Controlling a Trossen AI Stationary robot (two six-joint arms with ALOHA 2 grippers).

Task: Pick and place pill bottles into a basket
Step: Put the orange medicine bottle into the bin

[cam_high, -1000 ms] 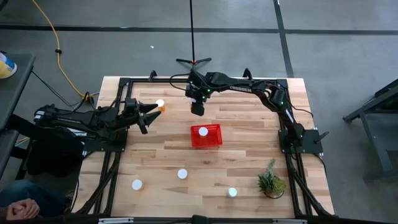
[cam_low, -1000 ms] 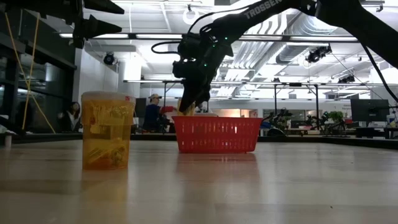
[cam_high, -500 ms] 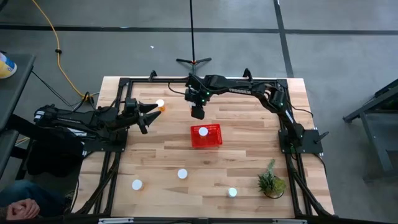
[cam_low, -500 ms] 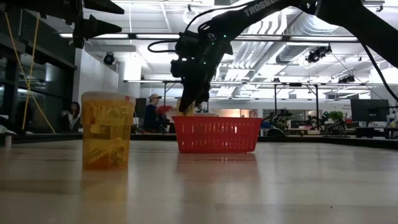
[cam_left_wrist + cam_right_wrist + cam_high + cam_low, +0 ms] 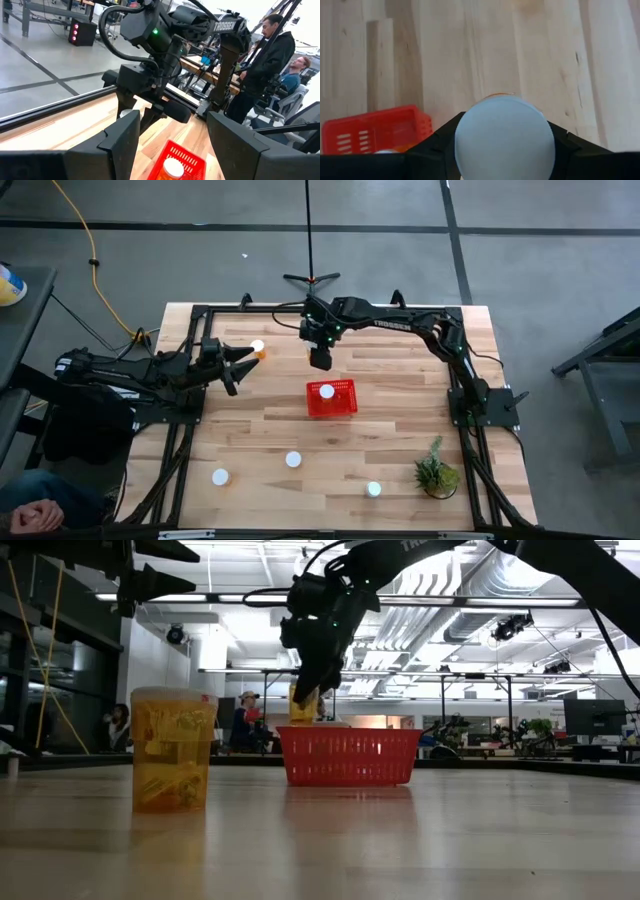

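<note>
Counting bottles from the high view: one white-capped bottle (image 5: 326, 391) already sits inside the red basket (image 5: 343, 408). A second pill bottle (image 5: 503, 135) is clamped cap-up in the right claw (image 5: 320, 358), which hangs above the surface just beyond the basket's far edge; the low view shows its orange body (image 5: 303, 705) lifted clear of the basket rim. Three bottles stand loose on the near part of the surface: one (image 5: 293, 460) near the middle, one (image 5: 220, 476) toward the left, one (image 5: 373, 489) beside the potted plant (image 5: 436, 471). The sixth (image 5: 258, 348) stands just in front of the left claw (image 5: 242, 360), whose fingers are apart and hold nothing. Judgement: one placed, one in transit, four left; the drop into the basket is the step in hand.
</note>
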